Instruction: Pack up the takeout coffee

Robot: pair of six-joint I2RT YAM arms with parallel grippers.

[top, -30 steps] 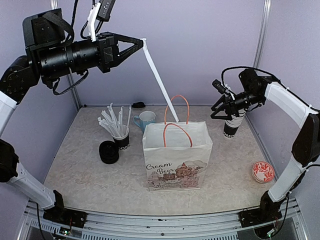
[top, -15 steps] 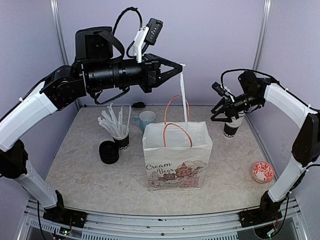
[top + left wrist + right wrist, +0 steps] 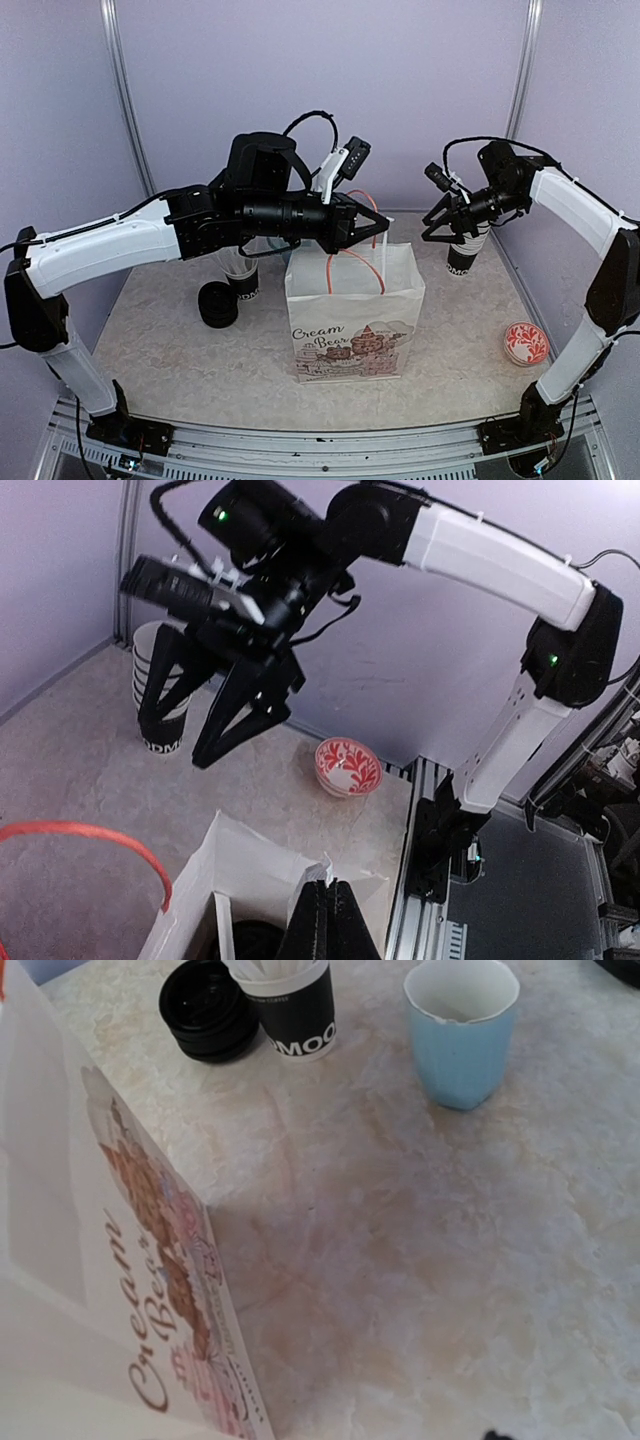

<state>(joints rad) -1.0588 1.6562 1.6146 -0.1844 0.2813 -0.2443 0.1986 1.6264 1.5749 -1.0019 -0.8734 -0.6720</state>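
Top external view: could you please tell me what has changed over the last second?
The left gripper, shut on a white stick, swung down from high on the left and lowered it into the paper bag. The right gripper stayed open beside the stacked black cups; bag unmoved.

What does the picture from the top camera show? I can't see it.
The left gripper holds a white stick down into an open paper bag. The right gripper hangs open beside stacked black cups.

Lavender walls [image 3: 400, 90] on 3 sides, alu corner posts [image 3: 525, 60], beige marbled tabletop [image 3: 180, 350], even light
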